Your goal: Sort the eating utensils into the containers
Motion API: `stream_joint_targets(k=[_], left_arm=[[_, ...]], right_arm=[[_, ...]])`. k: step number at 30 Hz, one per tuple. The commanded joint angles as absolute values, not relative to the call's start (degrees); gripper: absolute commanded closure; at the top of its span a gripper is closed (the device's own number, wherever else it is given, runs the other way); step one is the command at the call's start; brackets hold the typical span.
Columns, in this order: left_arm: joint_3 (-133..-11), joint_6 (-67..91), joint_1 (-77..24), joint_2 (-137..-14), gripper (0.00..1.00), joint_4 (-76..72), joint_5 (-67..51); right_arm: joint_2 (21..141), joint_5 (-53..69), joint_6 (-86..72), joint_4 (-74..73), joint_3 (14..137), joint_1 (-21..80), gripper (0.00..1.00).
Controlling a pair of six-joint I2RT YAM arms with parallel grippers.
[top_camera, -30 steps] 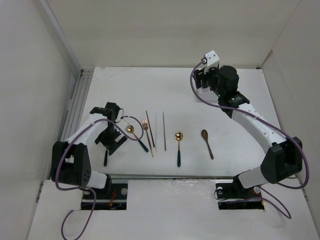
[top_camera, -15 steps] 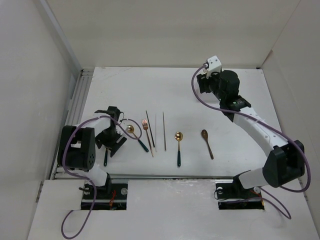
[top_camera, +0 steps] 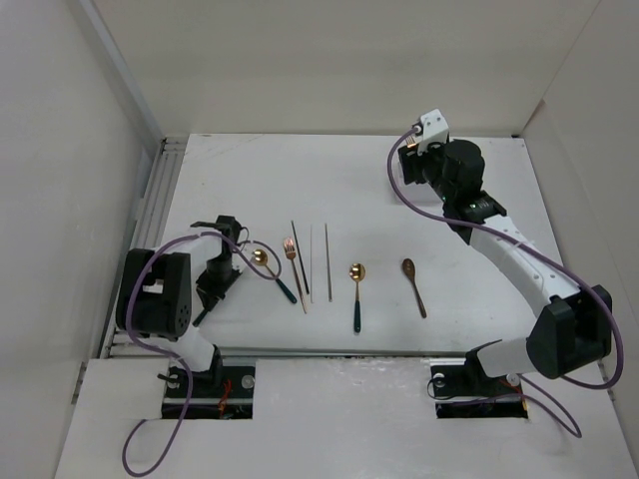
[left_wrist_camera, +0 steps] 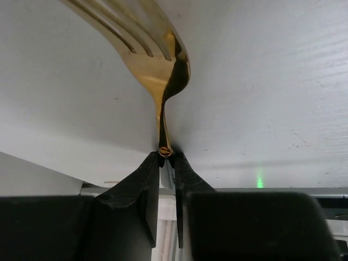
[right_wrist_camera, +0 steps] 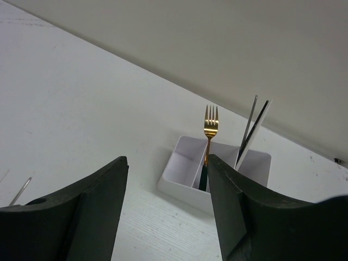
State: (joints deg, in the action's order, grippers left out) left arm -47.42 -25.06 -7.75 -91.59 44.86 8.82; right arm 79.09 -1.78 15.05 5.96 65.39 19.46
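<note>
My left gripper (left_wrist_camera: pixel 167 155) is shut on the neck of a gold-headed fork (left_wrist_camera: pixel 160 60) that lies on the white table. From above, this gripper (top_camera: pixel 214 283) sits at the near left, with the fork's dark teal handle (top_camera: pixel 204 316) poking out toward me. To its right lie a gold spoon (top_camera: pixel 262 257), a copper fork (top_camera: pixel 291 249), thin chopsticks (top_camera: pixel 312 261), another gold spoon (top_camera: pixel 356 271) and a brown spoon (top_camera: pixel 409 267). My right gripper (right_wrist_camera: pixel 166 163) hangs open at the far right, empty. It faces the white divided container (right_wrist_camera: pixel 179 190), which holds an upright fork (right_wrist_camera: pixel 210 128) and chopsticks (right_wrist_camera: pixel 250 130).
White enclosure walls close in the table on the left, back and right. A metal rail (top_camera: pixel 150 210) runs along the table's left edge. Purple cables (top_camera: pixel 419 205) loop off both arms. In the top view the right arm hides the container.
My left gripper has turned and shut on the teal-handled fork, whose handle has swung slightly. The right arm drifted a little to the right, its jaws unchanged.
</note>
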Motion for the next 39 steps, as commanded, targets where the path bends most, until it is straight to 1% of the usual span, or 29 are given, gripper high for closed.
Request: stream_joint_targets(k=[1, 5, 9, 10, 12, 13, 17, 18, 19, 20, 21, 22, 23, 25, 27, 29, 30, 31, 35, 39], left_arm=[[-48.2, -22.1, -7.3, -93.9, 1.00, 40.8, 7.6], [-51.1, -20.2, -4.5, -95.1, 1.00, 40.8, 7.6], [-58.4, -19.2, 0.9, -91.7, 1.00, 42.8, 4.0], [-62.9, -19.2, 1.7, -90.8, 1.00, 44.1, 2.6], [-67.9, -19.2, 3.1, -89.1, 1.00, 44.7, -1.1], [-73.2, -19.2, 3.8, -87.7, 1.00, 45.6, -2.4], [-86.1, -16.5, 3.8, -85.1, 1.00, 45.1, -11.1], [-90.6, -14.3, 3.8, -84.5, 1.00, 43.5, -16.8], [-90.6, -14.3, 3.8, -84.5, 1.00, 43.5, -19.9], [-94.2, -12.9, 3.8, -83.8, 1.00, 41.0, -23.1], [-95.6, -10.2, 3.8, -83.8, 1.00, 39.2, -29.7], [-96.7, -8.7, 3.8, -83.1, 1.00, 37.3, -32.4], [-97.5, -7.0, 2.4, -81.9, 1.00, 34.9, -34.5], [-98.1, -2.7, 1.0, -80.5, 1.00, 27.1, -38.4], [-96.5, 0.8, -1.0, -77.9, 1.00, 18.4, -39.6], [-95.1, 5.0, -2.4, -76.2, 1.00, 13.2, -40.3], [-95.1, 5.7, -3.9, -75.1, 1.00, 11.3, -40.3], [-94.5, 5.7, -4.8, -75.1, 1.00, 8.9, -40.3], [-95.2, 6.2, -9.0, -74.4, 1.00, 8.3, -40.3], [-95.2, 4.9, -11.2, -73.8, 1.00, 9.0, -39.8]], right_arm=[[77.0, -2.5, 15.6, 7.8, 65.3, 19.2, 0.34], [75.9, -2.5, 16.3, 7.8, 64.8, 19.2, 0.34], [74.1, -0.7, 17.3, 7.8, 64.8, 19.7, 0.34], [73.6, 0.1, 17.9, 7.8, 64.8, 19.7, 0.34], [73.6, 3.1, 18.6, 7.8, 64.8, 20.2, 0.34], [73.0, 3.9, 19.2, 7.8, 65.6, 20.2, 0.34], [72.4, 9.7, 19.7, 7.8, 68.0, 21.4, 0.34], [72.4, 13.7, 20.2, 7.8, 69.2, 22.0, 0.34], [72.4, 16.1, 20.2, 7.8, 69.9, 22.8, 0.34], [72.4, 18.3, 20.2, 7.8, 70.6, 23.4, 0.34], [73.2, 20.5, 20.2, 7.8, 71.4, 24.2, 0.34], [73.7, 24.7, 20.2, 7.8, 73.5, 26.1, 0.33], [75.0, 26.5, 20.2, 7.8, 74.6, 27.2, 0.30], [76.5, 29.1, 20.2, 7.8, 77.1, 31.1, 0.29], [79.6, 30.1, 17.3, 8.3, 81.7, 33.7, 0.29], [81.8, 31.6, 14.1, 10.6, 85.5, 36.3, 0.29], [83.8, 32.7, 9.2, 12.6, 86.1, 36.8, 0.29], [84.9, 33.7, 6.8, 17.7, 86.1, 36.8, 0.28], [89.2, 35.2, 1.2, 24.9, 88.5, 38.9, 0.24], [91.7, 35.2, 1.2, 24.9, 91.2, 40.4, 0.23]])
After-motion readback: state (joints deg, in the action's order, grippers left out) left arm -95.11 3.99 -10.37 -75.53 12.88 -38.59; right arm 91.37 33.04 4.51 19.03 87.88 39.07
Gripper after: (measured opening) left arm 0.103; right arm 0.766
